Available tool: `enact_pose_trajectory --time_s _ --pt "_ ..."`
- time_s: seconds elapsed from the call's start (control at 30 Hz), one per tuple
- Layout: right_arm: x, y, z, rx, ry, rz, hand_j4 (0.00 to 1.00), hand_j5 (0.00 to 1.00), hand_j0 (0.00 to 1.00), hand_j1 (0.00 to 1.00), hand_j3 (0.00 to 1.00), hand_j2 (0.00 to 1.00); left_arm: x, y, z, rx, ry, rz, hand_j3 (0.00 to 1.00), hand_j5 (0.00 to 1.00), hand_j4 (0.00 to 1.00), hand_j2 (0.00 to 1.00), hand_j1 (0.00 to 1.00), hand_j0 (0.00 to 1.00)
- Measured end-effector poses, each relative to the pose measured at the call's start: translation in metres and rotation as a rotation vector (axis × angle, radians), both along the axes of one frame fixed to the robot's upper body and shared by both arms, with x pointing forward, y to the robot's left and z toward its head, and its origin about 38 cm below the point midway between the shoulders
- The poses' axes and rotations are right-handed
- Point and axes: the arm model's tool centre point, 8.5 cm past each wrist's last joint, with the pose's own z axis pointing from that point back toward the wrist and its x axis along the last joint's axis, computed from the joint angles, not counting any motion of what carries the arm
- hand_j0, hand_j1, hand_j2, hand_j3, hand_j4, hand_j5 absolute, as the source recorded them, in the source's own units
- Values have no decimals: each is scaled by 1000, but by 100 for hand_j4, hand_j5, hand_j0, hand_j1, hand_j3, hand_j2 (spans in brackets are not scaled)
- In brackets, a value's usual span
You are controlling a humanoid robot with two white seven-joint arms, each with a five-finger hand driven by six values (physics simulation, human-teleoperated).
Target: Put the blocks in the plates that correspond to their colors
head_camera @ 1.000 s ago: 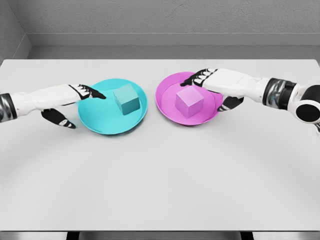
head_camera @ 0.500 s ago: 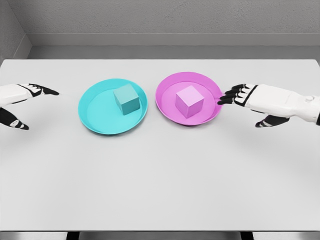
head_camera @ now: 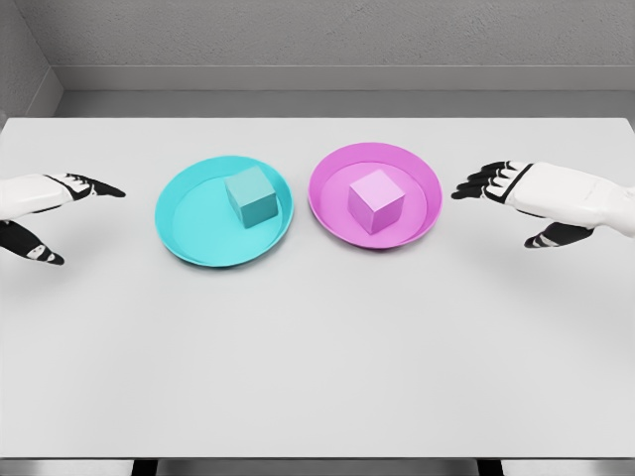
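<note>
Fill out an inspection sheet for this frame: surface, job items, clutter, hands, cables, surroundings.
Surface: white table, flat and plain.
Job items: cyan block sits inside the cyan plate, toward its right side; pink block sits inside the pink plate, near its middle. Colours match. The plates lie side by side, rims close together.
Clutter: nothing seen.
Hands: left hand at the left edge, fingers spread, holding nothing, apart from the cyan plate; right hand to the right of the pink plate, fingers spread, holding nothing, apart from it.
Cables: nothing seen.
Surroundings: grey wall behind the table.
</note>
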Motion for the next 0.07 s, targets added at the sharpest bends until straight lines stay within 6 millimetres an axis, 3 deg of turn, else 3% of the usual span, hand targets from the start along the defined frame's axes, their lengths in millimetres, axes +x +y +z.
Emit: enact_pose_trajectory --time_s 0.07 --pt "0 0 0 0 0 0 100 100 100 100 100 100 0 0 0 0 -1 -1 100 100 100 100 100 100"
